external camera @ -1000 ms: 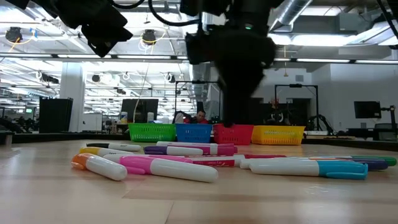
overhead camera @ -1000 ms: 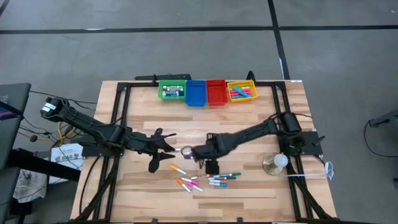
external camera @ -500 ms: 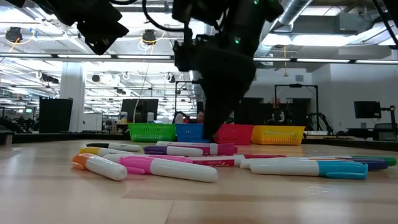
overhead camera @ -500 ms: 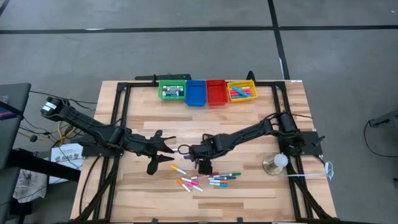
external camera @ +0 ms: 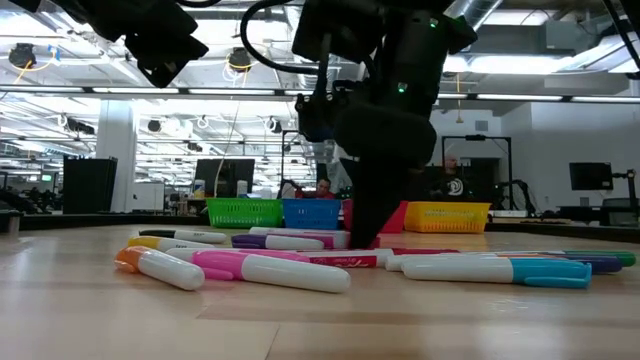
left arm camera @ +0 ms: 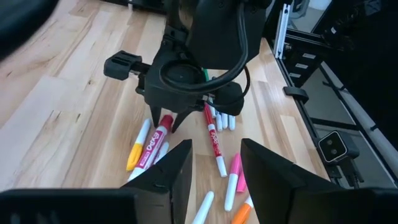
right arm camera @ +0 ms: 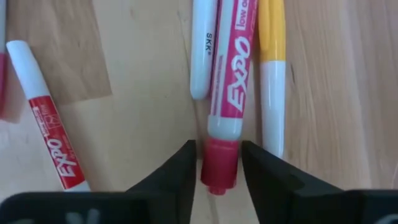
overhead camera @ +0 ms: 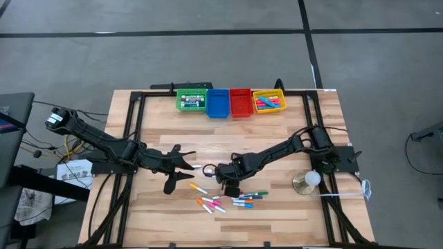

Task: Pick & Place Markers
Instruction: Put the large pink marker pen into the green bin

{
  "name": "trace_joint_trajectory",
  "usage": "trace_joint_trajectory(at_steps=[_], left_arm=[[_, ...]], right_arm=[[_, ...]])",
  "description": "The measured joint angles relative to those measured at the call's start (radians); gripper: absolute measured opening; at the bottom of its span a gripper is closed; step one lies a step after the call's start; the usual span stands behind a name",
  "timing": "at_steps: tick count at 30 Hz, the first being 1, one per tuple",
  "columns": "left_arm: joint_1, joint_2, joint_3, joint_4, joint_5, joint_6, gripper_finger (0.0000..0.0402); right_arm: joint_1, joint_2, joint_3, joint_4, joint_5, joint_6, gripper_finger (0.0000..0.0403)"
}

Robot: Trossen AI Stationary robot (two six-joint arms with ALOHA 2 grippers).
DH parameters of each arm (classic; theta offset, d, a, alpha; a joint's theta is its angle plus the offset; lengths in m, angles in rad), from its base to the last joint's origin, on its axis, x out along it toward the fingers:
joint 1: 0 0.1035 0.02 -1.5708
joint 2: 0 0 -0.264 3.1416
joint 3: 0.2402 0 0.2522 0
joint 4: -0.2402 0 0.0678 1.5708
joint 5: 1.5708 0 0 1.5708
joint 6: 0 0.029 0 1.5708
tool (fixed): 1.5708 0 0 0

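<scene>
Right pincer (right arm camera: 218, 163): down on the pile, fingers straddling the red marker's (right arm camera: 229, 106) cap, not clamped.
Left pincer (left arm camera: 214, 163): parted, empty, beside pile.
Handling: light, stiff, rolls; grip mid-barrel.

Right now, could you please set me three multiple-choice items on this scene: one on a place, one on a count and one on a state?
1. Where is the right pincer?
A. over the yellow bin
B. down among the loose markers mid-table
C. off the table's edge

2. How many bins stand in the row?
A. two
B. three
C. four

3. How is the left pincer?
A. open, empty
B. shut on a marker
C. out of view

Answers: B, the high view shows it at the marker cluster; C, green, blue, red and yellow stand side by side; A, its wrist view shows an empty gap.
</scene>
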Motion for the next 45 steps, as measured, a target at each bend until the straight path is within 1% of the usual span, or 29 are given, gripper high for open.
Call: trace_joint_trajectory(at_steps=[7,10,17,23,27,30,34,41,45], left_arm=[[0.0,0.0,0.0,0.0,0.0,0.0,0.0136],[0.0,0.0,0.0,0.0,0.0,0.0,0.0136],[0.0,0.0,0.0,-0.002,0.0,0.01,0.0136],[0.0,0.0,0.0,-0.002,-0.002,0.081,0.0136],[0.0,0.009,0.001,-0.002,-0.028,0.141,0.0136],[0.003,0.039,0.002,0.009,-0.062,0.186,0.0136],[0.02,0.108,0.011,0.051,-0.064,0.219,0.0136],[0.049,0.286,0.105,0.055,-0.063,0.275,0.0136],[0.058,0.361,0.156,0.058,-0.044,0.298,0.0136]], right_arm=[[0.003,-0.002,-0.001,-0.005,-0.017,0.015,0.0046],[0.009,-0.005,-0.002,-0.011,-0.039,0.017,0.0044],[0.018,-0.036,-0.008,-0.061,-0.045,0.056,0.0048],[0.015,-0.123,-0.008,-0.075,-0.03,0.069,0.0051],[0.015,-0.183,-0.007,-0.071,-0.03,0.086,0.0048],[0.015,-0.216,-0.006,-0.066,-0.031,0.098,0.0049],[0.012,-0.236,-0.005,-0.062,-0.033,0.12,0.0049],[0.006,-0.231,0.026,-0.064,-0.059,0.122,0.0049],[0.002,-0.23,0.044,-0.074,-0.066,0.12,0.0049]])
